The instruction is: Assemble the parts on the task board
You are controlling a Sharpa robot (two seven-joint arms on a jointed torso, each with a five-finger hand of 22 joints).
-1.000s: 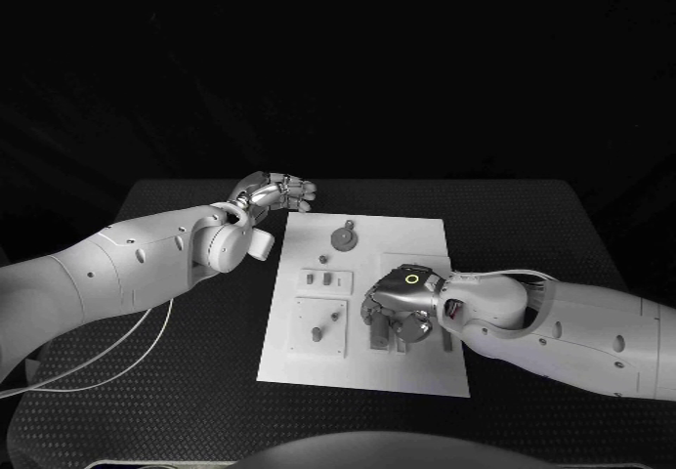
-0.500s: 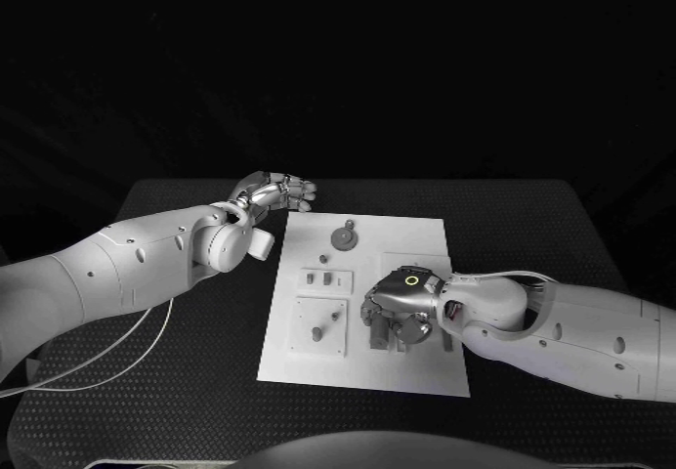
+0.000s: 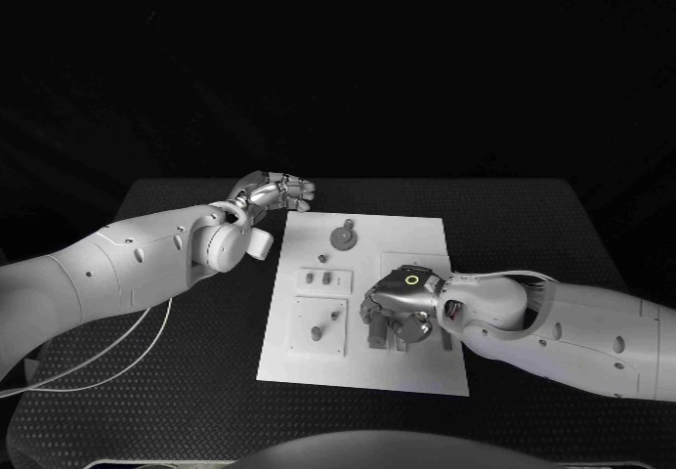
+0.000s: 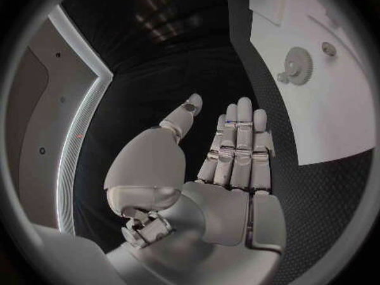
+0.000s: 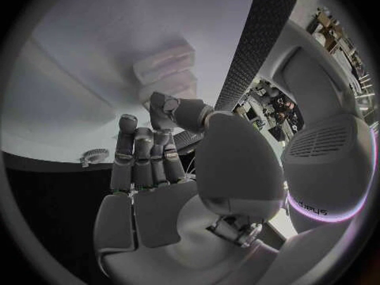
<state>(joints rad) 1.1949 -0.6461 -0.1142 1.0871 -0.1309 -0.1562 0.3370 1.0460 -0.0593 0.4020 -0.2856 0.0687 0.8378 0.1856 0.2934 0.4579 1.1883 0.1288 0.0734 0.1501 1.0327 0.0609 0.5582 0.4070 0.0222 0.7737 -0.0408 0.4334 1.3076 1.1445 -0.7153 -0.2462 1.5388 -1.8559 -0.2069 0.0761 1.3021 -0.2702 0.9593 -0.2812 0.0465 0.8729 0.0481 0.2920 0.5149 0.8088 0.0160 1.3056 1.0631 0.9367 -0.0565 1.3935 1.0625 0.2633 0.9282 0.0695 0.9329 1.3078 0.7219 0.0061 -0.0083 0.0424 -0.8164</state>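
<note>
Right hand low over the board's near right, left hand idle off its far left corner.

Right hand [image 3: 399,311] half open above the board [image 3: 423,371], fingers pointing near; whether anything sits under the fingers cannot be told. Left hand [image 3: 274,190] hovering above the table [image 3: 564,215], fingers straight and together, thumb apart, holding nothing. Gear [image 3: 344,234] lying flat on the board's far middle, a peg [image 3: 322,260] just near of it, more small parts [image 3: 325,280] in the blocks at left of centre. Probably light, rigid, smooth pieces, likely to slide on the slick plate: best pinched by the rim or toothed edge with fingertips, not pressed from above. Pegs best taken by the sides, kept upright.
</note>
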